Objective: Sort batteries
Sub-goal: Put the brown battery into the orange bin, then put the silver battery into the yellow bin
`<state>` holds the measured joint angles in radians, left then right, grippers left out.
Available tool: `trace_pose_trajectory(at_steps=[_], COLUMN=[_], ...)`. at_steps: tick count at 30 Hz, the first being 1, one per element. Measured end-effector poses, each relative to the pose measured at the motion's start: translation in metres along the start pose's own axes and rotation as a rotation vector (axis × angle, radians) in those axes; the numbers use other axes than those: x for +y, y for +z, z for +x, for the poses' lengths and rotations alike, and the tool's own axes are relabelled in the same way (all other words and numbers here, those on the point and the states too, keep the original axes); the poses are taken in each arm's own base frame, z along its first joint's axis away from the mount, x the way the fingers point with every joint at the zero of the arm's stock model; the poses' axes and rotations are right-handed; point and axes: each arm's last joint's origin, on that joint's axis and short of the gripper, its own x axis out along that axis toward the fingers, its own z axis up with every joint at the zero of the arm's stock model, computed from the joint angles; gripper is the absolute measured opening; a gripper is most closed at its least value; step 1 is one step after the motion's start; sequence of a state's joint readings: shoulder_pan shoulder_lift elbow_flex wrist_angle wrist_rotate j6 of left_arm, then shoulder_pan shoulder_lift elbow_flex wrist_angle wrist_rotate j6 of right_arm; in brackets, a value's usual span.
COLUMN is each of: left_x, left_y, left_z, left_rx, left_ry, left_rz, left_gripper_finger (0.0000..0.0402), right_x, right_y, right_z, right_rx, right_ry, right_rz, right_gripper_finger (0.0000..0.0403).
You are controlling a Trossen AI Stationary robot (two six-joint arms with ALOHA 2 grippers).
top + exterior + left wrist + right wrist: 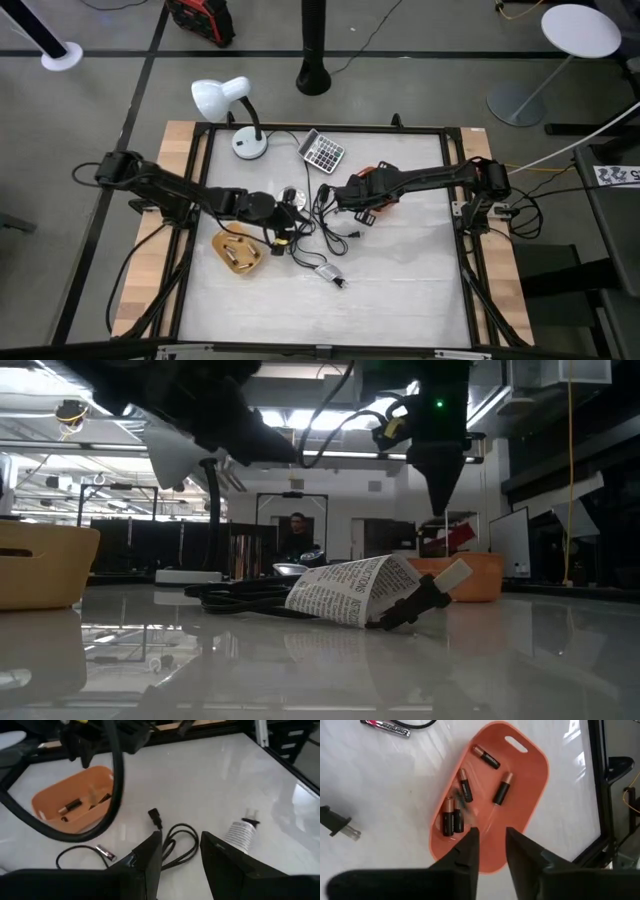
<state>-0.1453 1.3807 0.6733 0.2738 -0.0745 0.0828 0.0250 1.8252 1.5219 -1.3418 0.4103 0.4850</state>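
Observation:
An orange tray (pixel 495 795) holds several copper-topped dark batteries (pixel 502 789). It also shows in the high view as orange tray (pixel 378 190) and in the left wrist view as orange tray (pixel 75 802). My right gripper (pixel 492 845) hangs open just above its near rim, touching nothing. One loose battery (pixel 386 726) lies flat on the table; the left wrist view shows that battery (pixel 106 852) too. My left gripper (pixel 180 855) is open above the black cable (pixel 177 842), near the table's middle (pixel 288 215). A tan tray (pixel 240 250) sits by the left arm.
Tangled black cables (pixel 330 222) with a plug (pixel 337 822) lie between the grippers. A black plug with a white paper label on its cord rests toward the near side. A calculator (pixel 323 151) and a white desk lamp (pixel 228 105) stand at the far edge. A person shows beyond the table (pixel 297 530).

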Motion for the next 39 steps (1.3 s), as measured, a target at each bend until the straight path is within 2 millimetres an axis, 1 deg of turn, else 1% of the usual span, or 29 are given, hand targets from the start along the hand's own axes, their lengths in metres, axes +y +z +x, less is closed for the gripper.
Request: trace_pose_trajectory(at_steps=[3, 6, 9, 13, 16, 20, 24, 26, 29, 34, 39], left_x=[0.003, 0.006, 0.010, 0.017, 0.022, 0.026, 0.036, 0.041, 0.050, 0.061, 0.066], left_y=[-0.003, -0.006, -0.010, -0.013, -0.015, -0.020, -0.023, -0.026, -0.027, -0.031, -0.037], left_z=[0.008, 0.018, 0.032, 0.057, 0.079, 0.110, 0.131, 0.137, 0.141, 0.140, 0.139], left_rx=[-0.009, -0.038, -0.089, -0.119, -0.091, 0.000, 0.122, 0.187, 0.257, 0.302, 0.343], left_ry=[0.013, 0.028, 0.046, 0.069, 0.080, 0.087, 0.116, 0.171, 0.245, 0.276, 0.289], left_rz=[-0.008, -0.022, -0.043, -0.105, -0.127, -0.135, -0.176, -0.177, -0.167, -0.203, -0.223], left_gripper_finger=[0.0125, 0.0125, 0.0125, 0.0125, 0.0125, 0.0125, 0.0125, 0.0125, 0.0125, 0.0125, 0.0125], right_x=[0.000, -0.001, -0.004, -0.013, -0.022, -0.033, -0.044, -0.050, -0.059, -0.072, -0.084], right_y=[0.000, -0.002, -0.007, -0.016, -0.022, -0.028, -0.036, -0.041, -0.048, -0.060, -0.071], right_z=[0.000, 0.000, -0.001, -0.008, -0.017, -0.030, -0.044, -0.050, -0.059, -0.073, -0.084], right_rx=[-0.001, 0.021, 0.066, 0.103, 0.084, 0.022, -0.031, -0.048, -0.082, -0.144, -0.192], right_ry=[0.000, -0.010, -0.035, -0.082, -0.121, -0.141, -0.136, -0.126, -0.118, -0.110, -0.087], right_rz=[0.000, -0.011, -0.024, -0.010, 0.001, 0.020, 0.046, 0.056, 0.073, 0.104, 0.133], right_gripper_finger=[0.0115, 0.0131, 0.0137, 0.0137, 0.0138, 0.0138, 0.0138, 0.0138, 0.0138, 0.0138, 0.0138])
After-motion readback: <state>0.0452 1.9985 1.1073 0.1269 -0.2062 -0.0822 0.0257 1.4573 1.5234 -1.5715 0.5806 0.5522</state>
